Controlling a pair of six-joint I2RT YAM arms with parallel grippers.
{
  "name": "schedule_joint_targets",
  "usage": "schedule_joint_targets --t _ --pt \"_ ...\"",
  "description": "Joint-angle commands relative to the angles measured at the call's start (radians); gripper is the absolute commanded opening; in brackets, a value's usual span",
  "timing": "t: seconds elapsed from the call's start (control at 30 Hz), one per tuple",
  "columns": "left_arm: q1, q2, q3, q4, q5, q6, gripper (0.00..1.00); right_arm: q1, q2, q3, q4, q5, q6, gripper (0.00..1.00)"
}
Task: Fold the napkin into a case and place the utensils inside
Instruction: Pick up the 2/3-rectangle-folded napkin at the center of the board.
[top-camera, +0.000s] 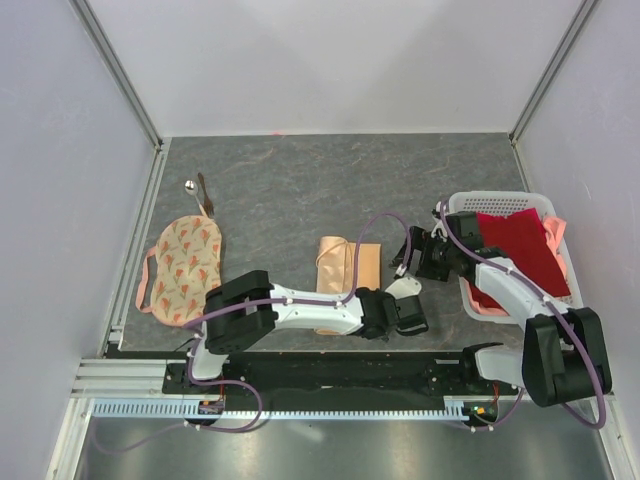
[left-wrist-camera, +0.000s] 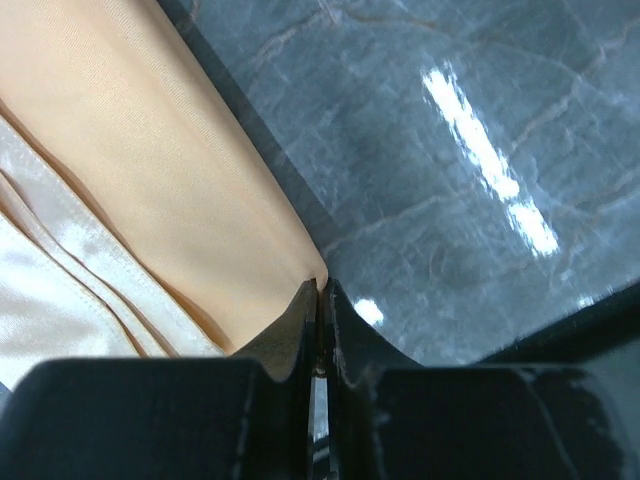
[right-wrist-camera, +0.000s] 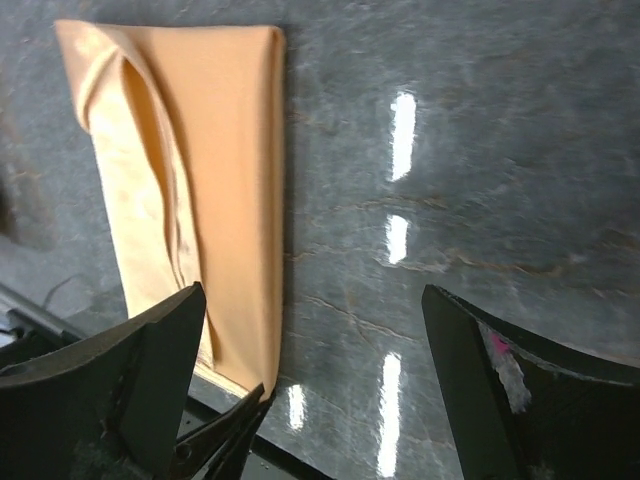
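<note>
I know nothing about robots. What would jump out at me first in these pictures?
A folded peach-orange napkin lies mid-table, a corner pinched by the left gripper, while the right gripper hangs open beside it. A round printed cloth sits at the left, a white basket with a dark red cloth at the right.

Tabletop: dark grey stone-patterned slab (top-camera: 300, 185), glossy, streaked with bright reflections in both wrist views.
Round cloth: cream fabric circle with orange print and pink trim (top-camera: 186, 268), lying flat near the slab's left edge, trim looping out on its left side.
Basket: white plastic lattice tub (top-camera: 487, 197), at the slab's right edge.
Basket contents: dark red cloth (top-camera: 520, 250) draped inside; salmon-pink fabric (top-camera: 557, 232) poking over the right rim.
Surround: plain white walls (top-camera: 330, 60) behind and at both sides; silver metal rail (top-camera: 140, 250) along the left edge.
</note>
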Motion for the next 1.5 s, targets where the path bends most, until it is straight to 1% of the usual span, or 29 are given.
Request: schedule_joint_targets --t 0.0,0.03,0.13,0.3,0.43,0.6,0.67,0.73,0.8,0.87,1.0,1.03,1.17,1.2,1.23,1.3,1.33,1.37,1.4,1.43,1.47 --pt "0.021 -0.158 -0.051 0.011 0.087 -0.032 0.08 0.005 0.032 -0.022 0.143 -0.125 0.012 0.98" --pt "0.033 -0.180 -0.068 0.044 0.133 -0.038 0.07 0.011 0.049 -0.026 0.160 -0.131 0.024 0.98" --pt "0.064 -0.247 -0.126 0.088 0.198 -0.067 0.07 0.042 0.096 -0.030 0.213 -0.156 0.051 0.98" --pt "0.090 -0.307 -0.183 0.108 0.229 -0.094 0.07 0.101 0.136 -0.062 0.347 -0.176 0.149 0.98" --pt "0.103 -0.345 -0.214 0.128 0.256 -0.110 0.06 0.141 0.181 -0.075 0.396 -0.162 0.183 0.95" --pt "0.110 -0.378 -0.235 0.134 0.261 -0.114 0.06 0.143 0.204 -0.105 0.434 -0.153 0.205 0.88" --pt "0.113 -0.385 -0.238 0.138 0.262 -0.115 0.06 0.143 0.215 -0.115 0.462 -0.157 0.215 0.83" --pt "0.116 -0.388 -0.240 0.141 0.265 -0.111 0.06 0.143 0.228 -0.121 0.474 -0.150 0.219 0.81" --pt "0.119 -0.391 -0.241 0.141 0.270 -0.110 0.06 0.143 0.238 -0.121 0.488 -0.143 0.216 0.77" --pt "0.119 -0.395 -0.246 0.144 0.273 -0.109 0.06 0.143 0.245 -0.116 0.491 -0.130 0.218 0.73" --pt "0.121 -0.401 -0.254 0.147 0.281 -0.106 0.06 0.140 0.276 -0.087 0.490 -0.108 0.207 0.68" --pt "0.121 -0.402 -0.257 0.151 0.281 -0.106 0.06 0.138 0.282 -0.082 0.490 -0.107 0.203 0.66" --pt "0.121 -0.410 -0.269 0.160 0.285 -0.103 0.05 0.129 0.305 -0.064 0.493 -0.097 0.196 0.60" --pt "0.122 -0.411 -0.270 0.166 0.293 -0.098 0.05 0.131 0.313 -0.055 0.497 -0.097 0.196 0.57" --pt "0.124 -0.407 -0.275 0.175 0.301 -0.095 0.05 0.131 0.317 -0.050 0.499 -0.102 0.195 0.50" --pt "0.126 -0.404 -0.277 0.186 0.314 -0.094 0.05 0.131 0.328 -0.041 0.507 -0.113 0.196 0.43" --pt "0.126 -0.399 -0.284 0.196 0.321 -0.091 0.05 0.131 0.328 -0.038 0.507 -0.113 0.198 0.36" --pt "0.127 -0.398 -0.287 0.219 0.331 -0.088 0.05 0.129 0.322 -0.035 0.507 -0.111 0.195 0.32" --pt "0.130 -0.390 -0.292 0.230 0.365 -0.083 0.05 0.131 0.320 -0.030 0.501 -0.104 0.195 0.27" --pt "0.133 -0.384 -0.295 0.242 0.388 -0.080 0.06 0.131 0.314 -0.029 0.500 -0.100 0.195 0.18" --pt "0.142 -0.363 -0.292 0.253 0.435 -0.074 0.06 0.129 0.310 -0.027 0.500 -0.099 0.193 0.15"
